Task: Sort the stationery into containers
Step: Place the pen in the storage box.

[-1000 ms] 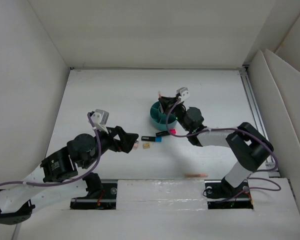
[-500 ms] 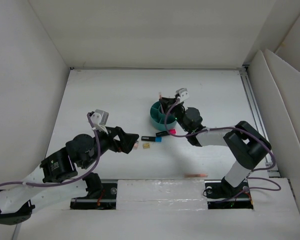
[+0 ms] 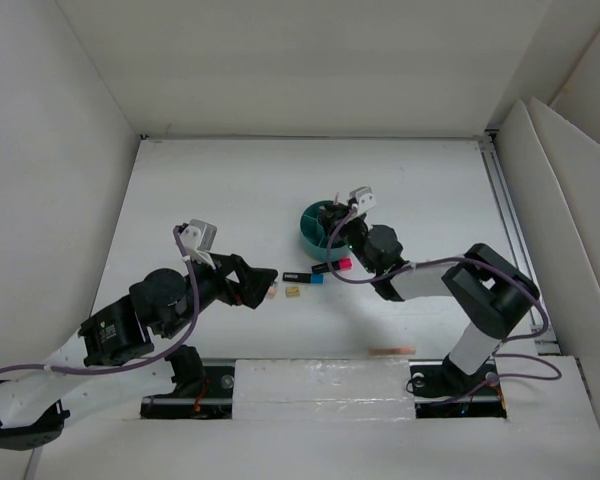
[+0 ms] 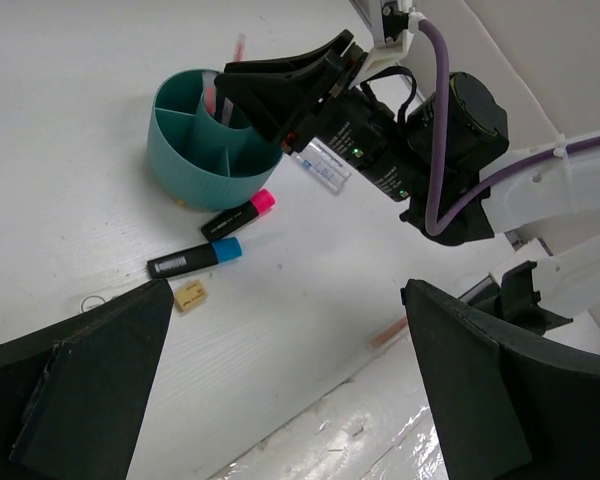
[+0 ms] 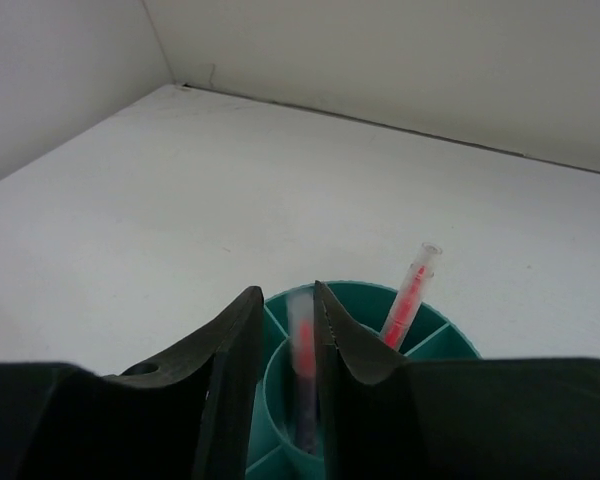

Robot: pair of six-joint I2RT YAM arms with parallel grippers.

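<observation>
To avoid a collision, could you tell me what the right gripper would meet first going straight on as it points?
Probably the far wall, with the teal organizer's central cup below the right gripper's fingers; a blurred pink pen between the jaws points into it. Distance to the wall is unclear.

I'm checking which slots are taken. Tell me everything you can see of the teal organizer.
The teal organizer looks like smooth plastic: a round tub with a central cup ringed by divided compartments. It stands upright on the white table. One pink-orange pen leans in an outer compartment, poking above the rim. The right gripper hangs over the central cup with a blurred pink pen between its fingers.
</observation>
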